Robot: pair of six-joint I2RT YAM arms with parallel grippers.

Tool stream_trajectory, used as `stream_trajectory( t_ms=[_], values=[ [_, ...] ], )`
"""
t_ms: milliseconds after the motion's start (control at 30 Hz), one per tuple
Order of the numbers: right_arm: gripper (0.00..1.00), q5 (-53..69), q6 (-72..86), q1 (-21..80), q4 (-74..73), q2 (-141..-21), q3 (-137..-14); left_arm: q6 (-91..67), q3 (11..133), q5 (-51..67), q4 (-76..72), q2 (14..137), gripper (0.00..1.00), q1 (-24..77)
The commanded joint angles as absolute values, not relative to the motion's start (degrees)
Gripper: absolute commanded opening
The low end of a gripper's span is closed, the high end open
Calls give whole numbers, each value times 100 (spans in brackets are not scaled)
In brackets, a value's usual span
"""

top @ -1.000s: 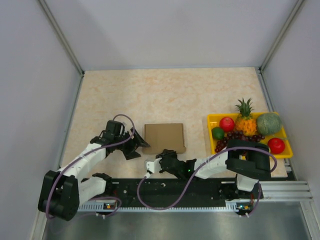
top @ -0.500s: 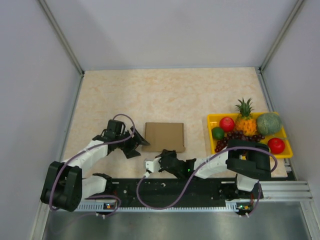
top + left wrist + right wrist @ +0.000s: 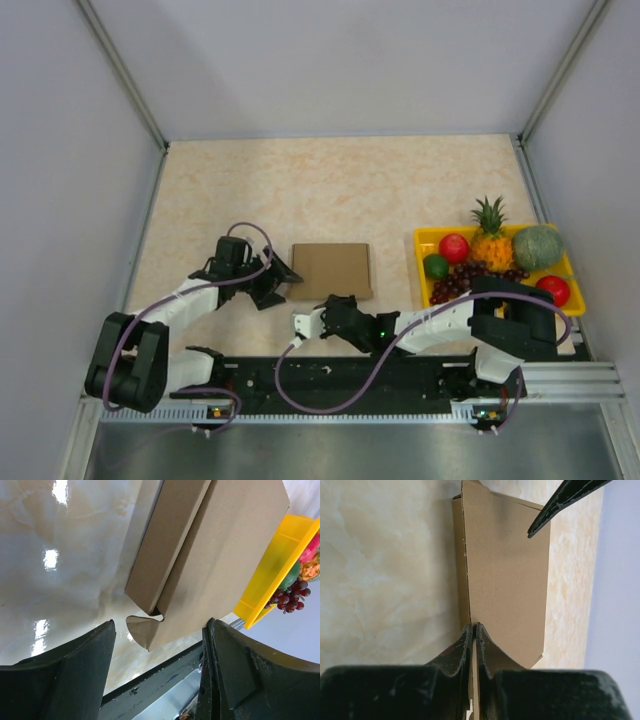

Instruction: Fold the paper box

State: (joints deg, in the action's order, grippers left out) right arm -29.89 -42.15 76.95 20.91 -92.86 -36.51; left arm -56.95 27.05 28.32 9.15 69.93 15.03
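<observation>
Two end effectors flanked the plain brown box (image 3: 331, 270), lying flat on the table (image 3: 350, 180) at 9 o'clock from the yellow tray (image 3: 424, 240). The right end effector (image 3: 472, 626) pinched its 6 o'clock edge. The left end effector (image 3: 160, 622) stood spread at its 9 o'clock side.

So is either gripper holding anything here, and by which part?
The right gripper pinches the paper box by the thin cardboard edge on its near side. The left gripper stands open by its left side, holding nothing.
</observation>
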Motion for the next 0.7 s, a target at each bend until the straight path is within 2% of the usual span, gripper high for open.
stream_trajectory(
  t_ms=[0,333,667],
  values=[
    [0,-2944,-4069,7620,2057,-9009,-3876,-5801,2497,3015,334,7093,84,1477],
    [0,-2822,-4034,7603,1978,-9044,-3867,-5801,2400,3006,202,7154,84,1477],
    [0,-2242,-3709,7603,1758,-9413,-3753,-5529,2461,2663,633,7058,77,1477]
  ],
)
